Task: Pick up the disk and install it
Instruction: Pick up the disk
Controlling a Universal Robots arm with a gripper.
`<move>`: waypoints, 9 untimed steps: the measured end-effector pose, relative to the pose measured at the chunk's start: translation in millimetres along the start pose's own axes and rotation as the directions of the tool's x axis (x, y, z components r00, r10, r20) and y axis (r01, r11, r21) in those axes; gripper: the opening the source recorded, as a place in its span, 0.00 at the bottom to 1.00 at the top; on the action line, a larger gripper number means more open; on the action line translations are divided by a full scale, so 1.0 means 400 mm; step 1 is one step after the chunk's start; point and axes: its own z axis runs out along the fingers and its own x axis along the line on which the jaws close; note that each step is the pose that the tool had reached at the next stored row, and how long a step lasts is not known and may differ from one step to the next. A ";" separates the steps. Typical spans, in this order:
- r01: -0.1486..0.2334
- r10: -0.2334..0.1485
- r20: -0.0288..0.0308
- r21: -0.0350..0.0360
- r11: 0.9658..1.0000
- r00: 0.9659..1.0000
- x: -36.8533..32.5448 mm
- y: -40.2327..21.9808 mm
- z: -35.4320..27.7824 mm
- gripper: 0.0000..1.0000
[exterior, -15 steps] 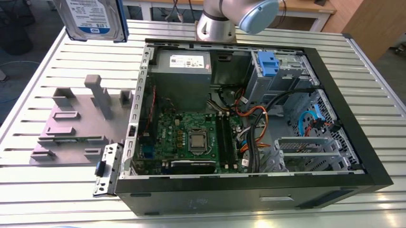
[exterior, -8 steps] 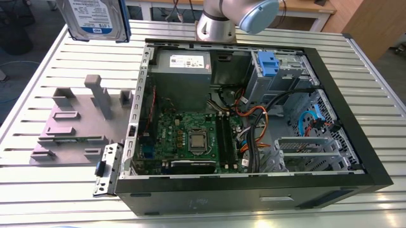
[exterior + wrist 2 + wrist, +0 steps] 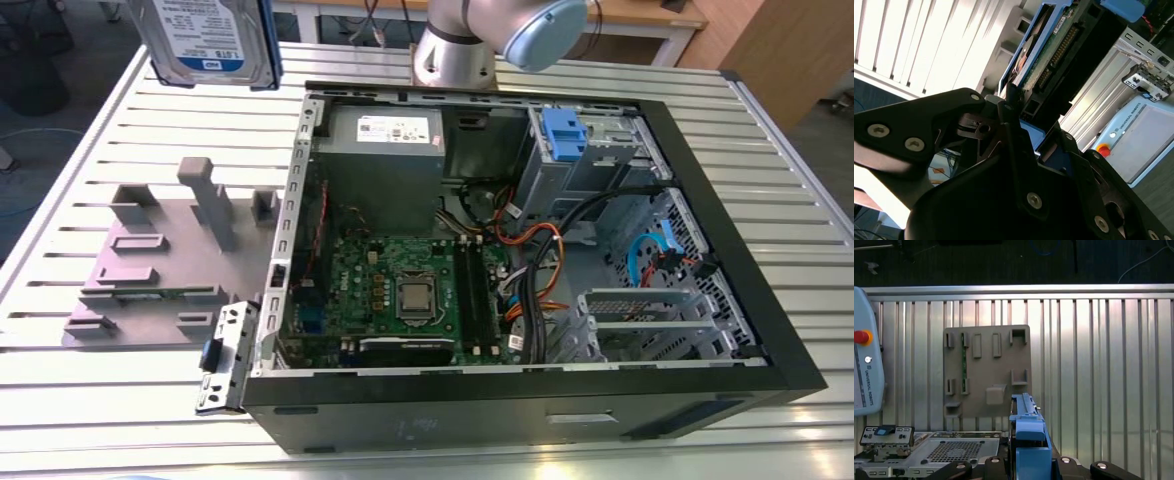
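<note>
1. We see the gripper (image 3: 1013,107) closest in the second wrist view, its black fingers (image 3: 929,127) clamped on the disk (image 3: 1046,60). The disk juts out from them edge-on, showing its blue rail and circuit-board underside.
2. In the first wrist view the disk (image 3: 1028,432) rises between the gripper's (image 3: 1029,467) bolted black parts, blue rail towards the camera.
3. Beneath it, well apart, lies the grey fixture plate (image 3: 986,370) on the slatted metal table (image 3: 1094,365), with a pale teach pendant (image 3: 864,370) to one side.
4. In the exterior view the disk (image 3: 207,35) hangs in the air at the upper left, label facing us, above the table (image 3: 174,120) and outside the open computer case (image 3: 534,390).
5. Farther off in that view are the fixture plate (image 3: 147,270), a small metal bracket (image 3: 224,355) beside the case, the green motherboard (image 3: 400,290) and the blue-fronted drive bay (image 3: 574,140) inside it, and the arm (image 3: 461,45) behind.
</note>
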 end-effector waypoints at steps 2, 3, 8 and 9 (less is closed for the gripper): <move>0.000 0.000 0.000 0.000 1.000 1.000 0.000 -0.003 0.000 0.37; 0.000 0.000 0.000 0.000 1.000 1.000 0.000 -0.004 0.000 0.37; 0.000 0.000 0.000 0.000 1.000 1.000 0.000 -0.011 0.000 0.37; 0.000 0.000 0.000 0.000 1.000 1.000 0.000 -0.012 0.000 0.37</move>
